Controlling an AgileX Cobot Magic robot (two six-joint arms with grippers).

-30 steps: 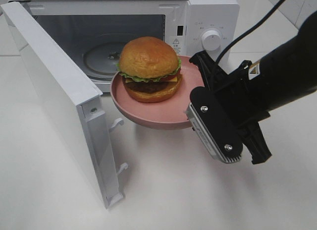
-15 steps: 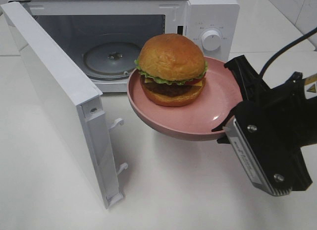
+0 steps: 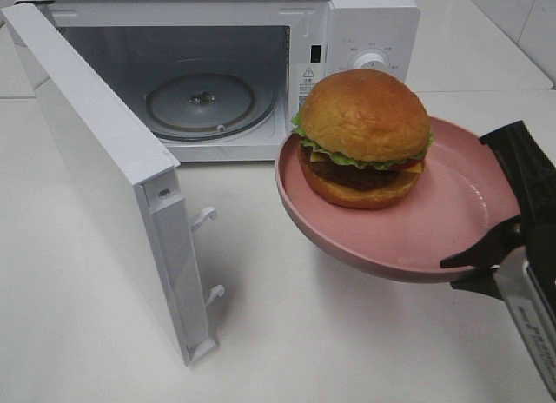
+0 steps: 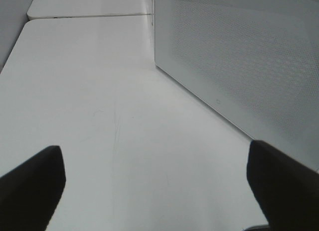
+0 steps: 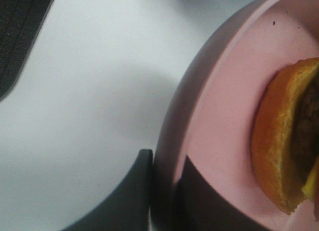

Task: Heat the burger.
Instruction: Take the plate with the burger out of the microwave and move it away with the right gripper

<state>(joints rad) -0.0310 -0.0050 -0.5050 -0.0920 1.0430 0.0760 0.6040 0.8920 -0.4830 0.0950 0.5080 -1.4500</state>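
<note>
The burger [image 3: 365, 134], a glossy brown bun with green lettuce and a dark patty, sits on a pink plate [image 3: 347, 247]. The plate hangs in the air to the right of the open microwave [image 3: 261, 8], in front of its control panel. My right gripper [image 3: 499, 247] is shut on the plate's right rim. The right wrist view shows the plate [image 5: 224, 116] pinched between the dark fingers [image 5: 129, 191], with the burger [image 5: 284, 141] at the edge. Over bare table, my left gripper [image 4: 154, 176] stands open and holds nothing.
The microwave door [image 3: 104, 177] is swung wide to the left and juts toward the front. Its glass turntable [image 3: 200, 99] is bare. A perforated white microwave panel [image 4: 239, 61] stands close beside the left gripper. The white table [image 3: 304, 333] lies below the plate.
The right gripper has carried the plate and burger to the right and nearer the camera, away from the microwave opening. The door and the left gripper have not moved.
</note>
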